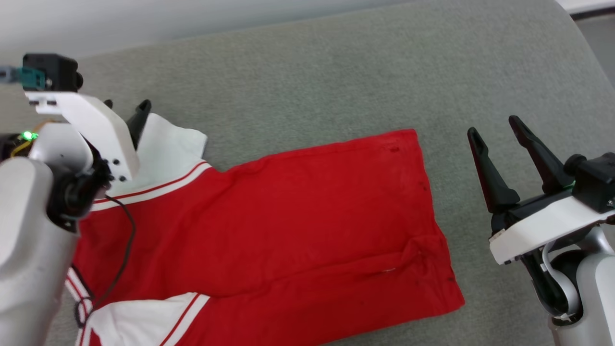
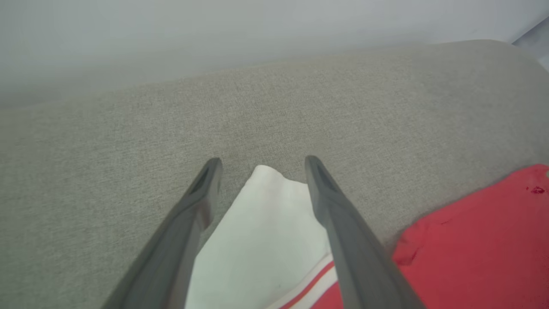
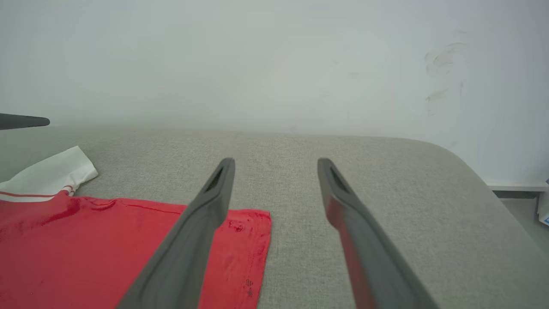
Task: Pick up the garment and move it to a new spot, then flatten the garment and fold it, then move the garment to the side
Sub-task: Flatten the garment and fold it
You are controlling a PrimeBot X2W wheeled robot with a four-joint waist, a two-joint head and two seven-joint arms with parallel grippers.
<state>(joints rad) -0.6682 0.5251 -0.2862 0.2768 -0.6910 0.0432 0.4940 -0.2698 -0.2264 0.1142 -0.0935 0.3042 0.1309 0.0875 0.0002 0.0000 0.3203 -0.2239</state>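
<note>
Garment (image 1: 298,226) lies partly hidden behind my left arm (image 1: 29,216), cut off below; its white sleeve (image 2: 261,223) shows between my released left fingers (image 2: 201,197). Right fingers (image 3: 212,197) spread empty beside its hem.

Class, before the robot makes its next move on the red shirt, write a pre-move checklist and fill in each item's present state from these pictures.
1. Left gripper open: ok.
2. Right gripper open: ok.
3. White sleeve between the left gripper's fingers: ok.
4. Left fingers touching the sleeve: cannot tell.
5. Right gripper over the garment: not ok, it is beside the hem, above the grey cushion.
6. Garment flat: not ok, a crease runs near the hem.
</note>
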